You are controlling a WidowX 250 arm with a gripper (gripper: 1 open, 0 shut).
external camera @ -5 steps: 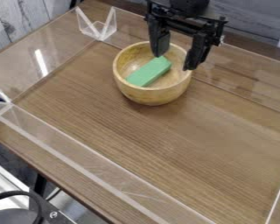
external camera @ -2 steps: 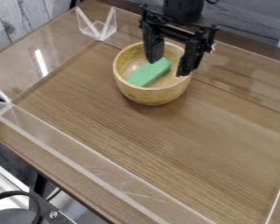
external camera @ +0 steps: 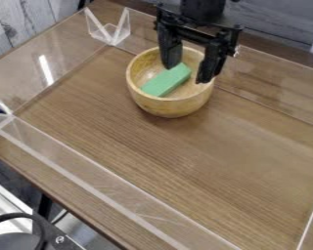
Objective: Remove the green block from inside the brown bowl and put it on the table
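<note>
The brown bowl (external camera: 172,101) stands on the table (external camera: 186,166) toward the back middle. Inside it lies the green block (external camera: 166,82), tilted against the bowl's inner wall. My gripper (external camera: 191,64) hangs over the bowl's far rim, black and open. One fingertip dips at the bowl's back left, the other at its right rim, and the block's upper end lies between them. Nothing is held.
Low clear acrylic walls (external camera: 67,161) edge the tabletop on all sides. A clear corner where the walls meet shows at the back left. A black cable (external camera: 22,229) loops below the table's front left corner.
The gripper has shifted a little left and lower over the bowl, its fingers now straddling the block's upper end. The block and the bowl have not moved.
</note>
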